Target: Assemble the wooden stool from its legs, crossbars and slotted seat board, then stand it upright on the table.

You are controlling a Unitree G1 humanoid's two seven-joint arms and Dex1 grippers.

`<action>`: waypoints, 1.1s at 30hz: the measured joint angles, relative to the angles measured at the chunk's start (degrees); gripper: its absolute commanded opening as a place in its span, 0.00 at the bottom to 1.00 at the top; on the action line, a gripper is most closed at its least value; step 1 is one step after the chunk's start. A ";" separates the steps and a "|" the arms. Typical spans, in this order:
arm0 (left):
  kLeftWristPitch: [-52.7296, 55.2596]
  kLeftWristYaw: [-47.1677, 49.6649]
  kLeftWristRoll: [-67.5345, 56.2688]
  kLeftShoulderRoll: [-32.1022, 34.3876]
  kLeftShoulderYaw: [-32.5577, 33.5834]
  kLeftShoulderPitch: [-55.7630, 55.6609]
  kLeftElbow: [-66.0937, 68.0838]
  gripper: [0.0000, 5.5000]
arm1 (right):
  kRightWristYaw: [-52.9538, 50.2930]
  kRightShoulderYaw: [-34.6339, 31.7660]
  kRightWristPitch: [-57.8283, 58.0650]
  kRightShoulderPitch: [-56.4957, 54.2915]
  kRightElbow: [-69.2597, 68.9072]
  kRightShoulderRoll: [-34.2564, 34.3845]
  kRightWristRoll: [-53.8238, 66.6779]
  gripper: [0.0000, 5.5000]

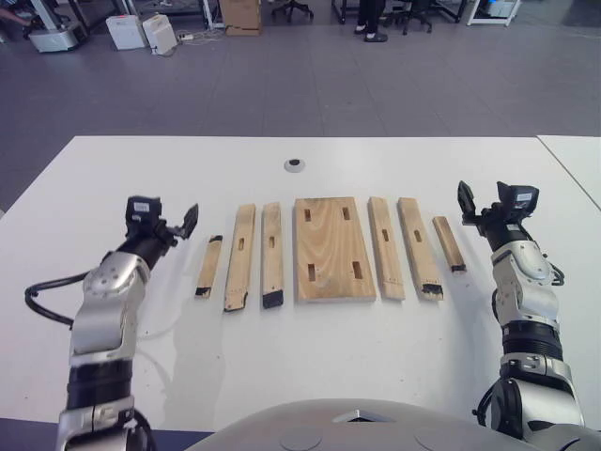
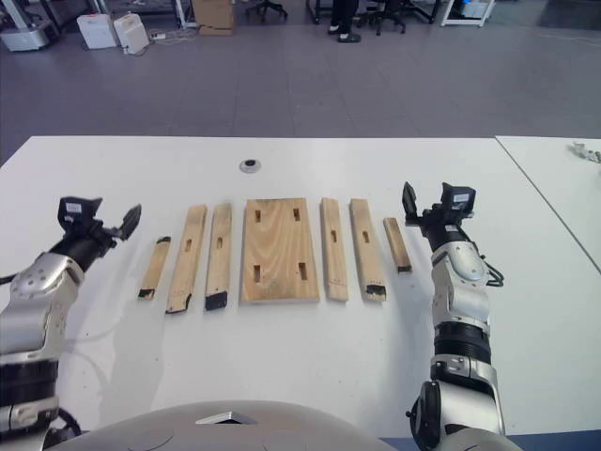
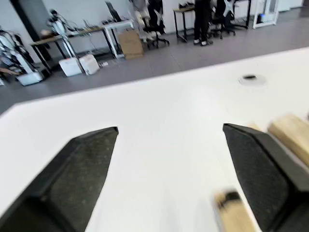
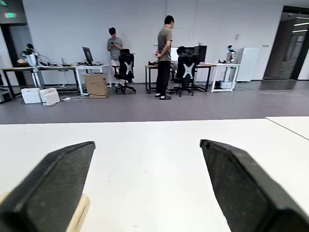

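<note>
Beyond seat board, well apart: round grommet in table.

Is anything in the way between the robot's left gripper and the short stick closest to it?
No. Only bare table lies between the open left gripper and the short stick; nothing visible blocks it.
</note>
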 measured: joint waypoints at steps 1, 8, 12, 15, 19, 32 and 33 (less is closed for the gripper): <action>2.20 -0.07 -0.56 -0.07 -0.29 2.20 -2.67 0.73 | -0.11 -0.01 0.01 0.59 -0.02 0.07 -0.08 0.74; 10.09 1.71 -1.21 -2.21 -2.67 6.47 -7.53 0.73 | -0.98 1.07 0.03 0.67 -0.08 0.08 -1.17 0.74; 13.64 2.29 0.22 -2.45 -6.10 8.90 -8.24 0.63 | -1.00 1.14 0.06 0.65 0.36 -0.83 -2.13 0.74; 14.25 3.27 1.37 -2.42 -7.01 9.94 -8.03 0.54 | -1.09 1.18 0.08 0.65 0.41 -1.00 -2.63 0.74; 13.62 3.23 2.43 -2.34 -7.35 9.89 -6.39 0.43 | -1.33 1.67 0.05 0.62 0.79 -0.96 -3.32 0.74; -3.78 2.60 5.02 -1.81 -4.07 5.41 7.02 0.23 | 0.17 4.31 7.27 -2.10 -1.03 1.39 -0.64 0.74; -6.06 2.59 4.59 -2.86 -3.89 2.54 7.38 0.23 | 1.52 4.57 9.53 -2.52 -3.01 2.13 1.93 0.74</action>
